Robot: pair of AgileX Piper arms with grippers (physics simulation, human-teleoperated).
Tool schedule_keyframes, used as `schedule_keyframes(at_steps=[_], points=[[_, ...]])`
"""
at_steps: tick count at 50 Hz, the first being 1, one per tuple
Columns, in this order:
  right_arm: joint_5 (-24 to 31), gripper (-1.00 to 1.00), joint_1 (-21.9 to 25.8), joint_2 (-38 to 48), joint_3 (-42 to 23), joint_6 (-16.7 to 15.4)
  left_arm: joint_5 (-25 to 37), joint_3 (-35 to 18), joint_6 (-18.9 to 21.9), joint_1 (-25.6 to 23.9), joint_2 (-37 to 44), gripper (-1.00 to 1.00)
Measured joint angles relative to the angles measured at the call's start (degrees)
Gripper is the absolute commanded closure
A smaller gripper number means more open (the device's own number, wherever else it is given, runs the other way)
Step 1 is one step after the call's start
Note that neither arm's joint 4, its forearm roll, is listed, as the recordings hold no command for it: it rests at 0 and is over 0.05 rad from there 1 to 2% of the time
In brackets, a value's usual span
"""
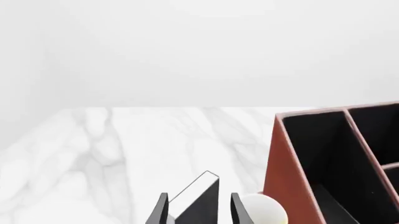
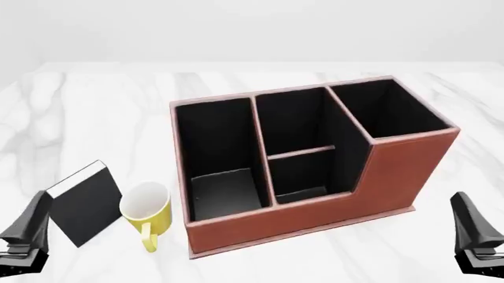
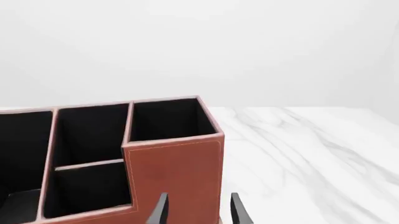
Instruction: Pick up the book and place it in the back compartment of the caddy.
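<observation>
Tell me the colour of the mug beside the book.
Yellow outside, white inside mug; clearest in the front view.

Both pincers (image 2: 23,236) (image 2: 476,236) cut off by edge

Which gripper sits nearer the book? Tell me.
Left. The left gripper is right beside the book, which shows between its fingers in the wrist view; the right gripper is beyond the caddy.

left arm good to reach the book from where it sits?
Probably yes. The left gripper is open and right beside the book, which stands upright between its fingers in the wrist view. The yellow mug crowds the book's far side.
</observation>
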Motion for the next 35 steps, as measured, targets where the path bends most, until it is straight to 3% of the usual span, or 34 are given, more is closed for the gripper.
schedule_keyframes(at_steps=[16, 24, 35], points=[[-0.09, -1.0, -0.01, 0.25, -0.13, 0.01, 2.57, -6.39, 2.85, -3.01, 7.34, -1.0], [-0.13, -1.0, -0.01, 0.31, -0.14, 0.02, 8.07, -14.63, 6.09, -6.41, 13.11, -1.0], [-0.21, -1.0, -0.01, 0.4, -0.14, 0.03, 15.99, -28.34, 10.83, -7.35, 20.39, -1.0]])
